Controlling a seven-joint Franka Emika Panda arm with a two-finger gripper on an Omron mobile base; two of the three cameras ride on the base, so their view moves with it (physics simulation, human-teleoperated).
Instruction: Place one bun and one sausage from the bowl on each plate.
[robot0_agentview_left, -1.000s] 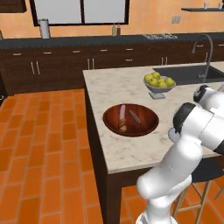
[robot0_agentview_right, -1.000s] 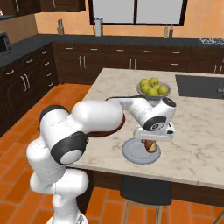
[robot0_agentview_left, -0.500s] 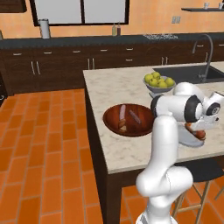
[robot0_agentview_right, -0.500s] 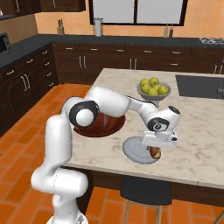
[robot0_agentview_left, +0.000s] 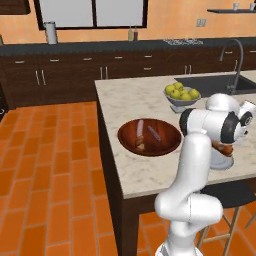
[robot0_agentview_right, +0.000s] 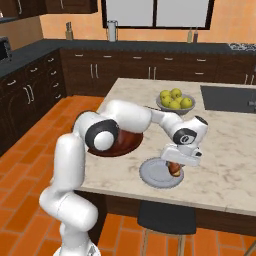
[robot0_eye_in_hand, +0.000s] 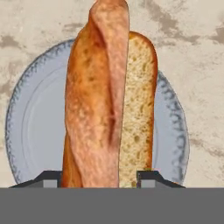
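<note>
While the left base view sets the dark wooden bowl (robot0_agentview_left: 149, 137) at centre frame with a pale sausage (robot0_agentview_left: 140, 131) and a reddish one (robot0_agentview_left: 154, 134) lying in it, the right base view hides most of that bowl (robot0_agentview_right: 126, 142) behind the white arm. Right of the bowl in the left base view stands the grey pedestal bowl of apples (robot0_agentview_left: 182, 96), and lower right the arm's elbow covers most of the pale grey plate (robot0_agentview_left: 221, 161).

In the right base view that plate sits lower centre on the island counter (robot0_agentview_right: 230, 155), with the gripper (robot0_agentview_right: 174, 165) just above its right part and a brown bun (robot0_agentview_right: 175, 169) beneath it.

From the hand view, the bun (robot0_eye_in_hand: 109, 100) stands between the two dark fingertips (robot0_eye_in_hand: 150, 177), split lengthwise, over the plate's middle. The jaws stand partly apart on either side of the bun; whether they press it I cannot tell.
</note>
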